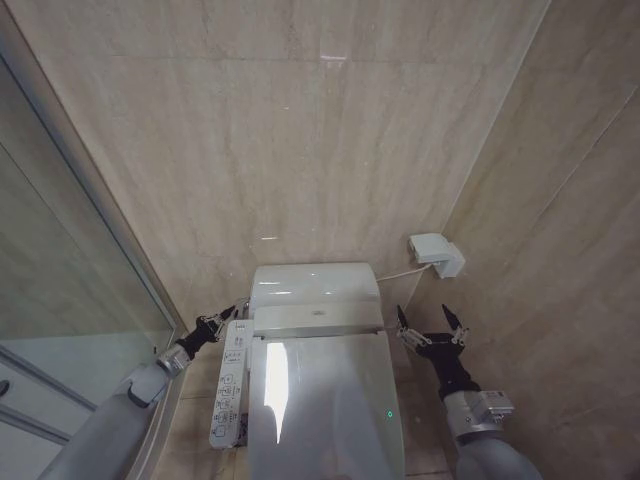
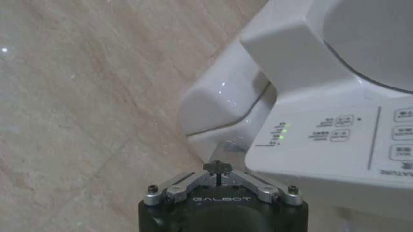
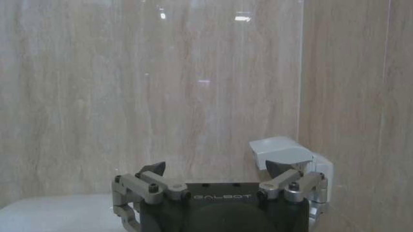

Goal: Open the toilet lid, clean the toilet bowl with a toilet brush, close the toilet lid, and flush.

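1. Currently the toilet lid (image 1: 325, 400) is lying shut over the bowl, long axis running 12 to 6 o'clock.
2. Right gripper (image 1: 431, 323) is hovering at its 3 o'clock flank, jaws spread wide.
3. Left gripper (image 1: 226, 318) is moving at 10 o'clock, jaws pinched together.
4. Lid's front edge is being cut off.

Control panel (image 1: 229, 385) beside toilet lid (image 1: 325, 400).

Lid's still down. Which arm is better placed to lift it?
Probably the right. The right gripper hangs open beside the closed toilet lid, nothing between them. The left gripper is shut, and the control panel lies between it and the lid.
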{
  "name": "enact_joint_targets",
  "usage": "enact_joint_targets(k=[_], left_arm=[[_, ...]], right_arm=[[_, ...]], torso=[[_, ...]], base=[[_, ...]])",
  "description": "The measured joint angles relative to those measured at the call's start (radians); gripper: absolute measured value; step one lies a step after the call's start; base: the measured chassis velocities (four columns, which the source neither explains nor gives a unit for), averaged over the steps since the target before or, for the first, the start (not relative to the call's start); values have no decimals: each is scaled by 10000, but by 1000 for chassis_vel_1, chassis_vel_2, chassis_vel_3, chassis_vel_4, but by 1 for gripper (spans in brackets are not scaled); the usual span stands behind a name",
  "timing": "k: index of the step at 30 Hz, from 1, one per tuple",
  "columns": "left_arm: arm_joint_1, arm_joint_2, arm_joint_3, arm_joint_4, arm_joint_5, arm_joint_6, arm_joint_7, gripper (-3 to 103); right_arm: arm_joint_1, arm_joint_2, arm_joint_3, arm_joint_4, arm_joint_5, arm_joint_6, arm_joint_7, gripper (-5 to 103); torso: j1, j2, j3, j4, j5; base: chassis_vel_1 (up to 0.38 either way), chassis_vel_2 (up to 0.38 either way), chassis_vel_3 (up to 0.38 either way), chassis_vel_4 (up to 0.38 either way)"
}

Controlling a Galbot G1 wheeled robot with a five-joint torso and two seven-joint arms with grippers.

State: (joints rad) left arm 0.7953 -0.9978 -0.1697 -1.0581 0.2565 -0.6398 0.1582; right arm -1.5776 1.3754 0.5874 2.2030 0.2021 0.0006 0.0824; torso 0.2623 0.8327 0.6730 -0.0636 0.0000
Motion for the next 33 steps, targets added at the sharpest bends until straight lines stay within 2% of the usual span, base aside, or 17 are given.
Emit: enact_joint_targets(k=[33], left_arm=[[-72,-402,47,604,43,2,196,0]], right_arm=[[0,0,0,0,0,0,0,100]], torso=[[1,0,1,4,-1]], base=[[0,0,0,0]])
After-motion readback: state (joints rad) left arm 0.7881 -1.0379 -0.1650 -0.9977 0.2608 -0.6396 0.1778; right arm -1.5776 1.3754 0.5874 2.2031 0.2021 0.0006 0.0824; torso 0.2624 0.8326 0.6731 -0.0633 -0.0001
